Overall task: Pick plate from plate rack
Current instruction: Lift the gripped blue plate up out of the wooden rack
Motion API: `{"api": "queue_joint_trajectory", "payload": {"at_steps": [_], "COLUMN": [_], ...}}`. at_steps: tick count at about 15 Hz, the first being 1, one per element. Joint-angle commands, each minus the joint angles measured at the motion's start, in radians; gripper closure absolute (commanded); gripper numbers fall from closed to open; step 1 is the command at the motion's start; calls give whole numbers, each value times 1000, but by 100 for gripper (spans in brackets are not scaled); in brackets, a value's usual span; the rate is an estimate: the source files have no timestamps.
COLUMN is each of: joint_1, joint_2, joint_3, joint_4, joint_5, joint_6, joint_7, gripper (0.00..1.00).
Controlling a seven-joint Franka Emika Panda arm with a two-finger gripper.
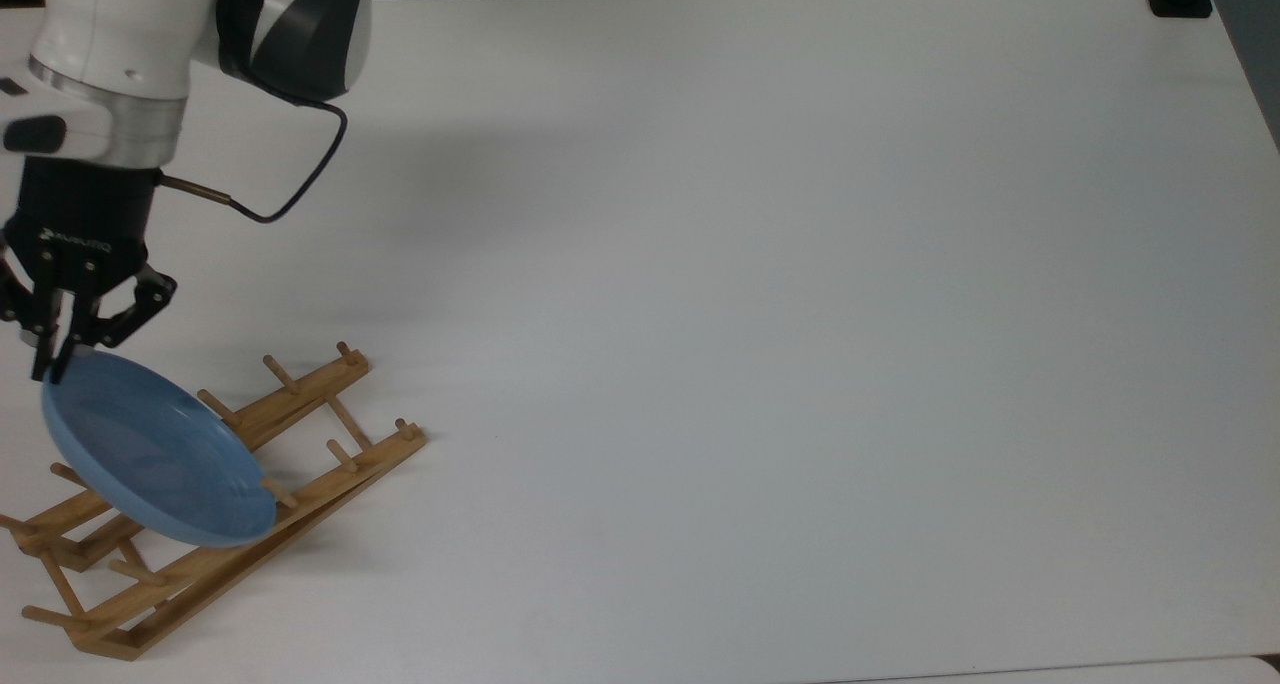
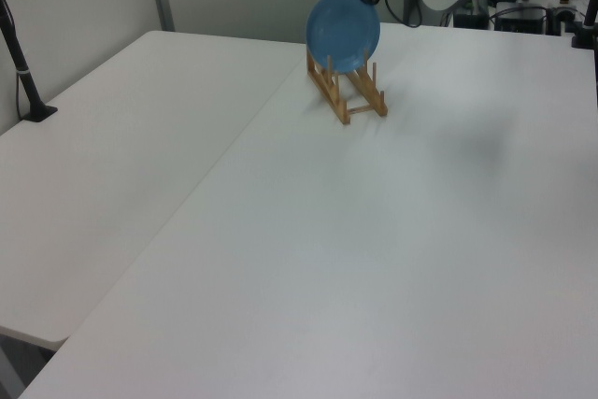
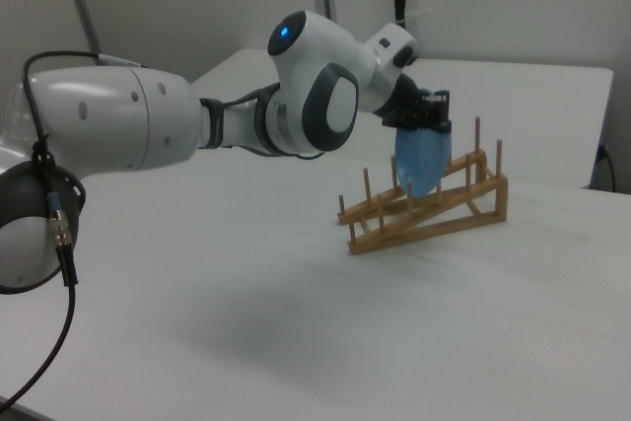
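A: What takes up most of the scene?

B: The white table (image 1: 800, 314). The plate rack (image 1: 240, 504) is my landmark: it sits near the top view's lower left corner, and the table stretches bare away from it toward the top view's right.

A: And the arm?

B: The white Franka arm (image 3: 197, 125) comes in from the right view's left and ends above the rack's far end. In the top view its wrist hangs over the rack's left part, with a black cable (image 1: 270, 199) looping off beside the wrist.

A: How does the rack lie?

B: In the right view the whole rack (image 3: 424, 209) stands on the table, and its upper rails slope up toward the right view's right, where the rack is built taller. The pegs stand up along both rails.

A: Where is the plate?

B: The blue plate (image 1: 155, 459) is on edge, tilted, among the rack's pegs at its left part in the top view. In the left view the plate (image 2: 343, 32) rises above the rack (image 2: 348, 91).

A: And the gripper?

B: The gripper (image 1: 50, 364) is at the plate's upper rim, above the rack, its fingers closed onto that rim.
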Motion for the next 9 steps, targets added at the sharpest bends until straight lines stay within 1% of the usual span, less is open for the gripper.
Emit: {"api": "queue_joint_trajectory", "payload": {"at_steps": [1,4,7,9], "joint_1": [-4,-16,-11,-5], "joint_2": [-66,-104,-121,-123], "joint_3": [-10,-13,-12,-6], "joint_4": [-27,-27,-32,-30], "joint_5": [-39,-18,53,85], "joint_6": [14,11,8,6], "joint_7": [3,9,29,77], "gripper": [100,100,100,100]}}
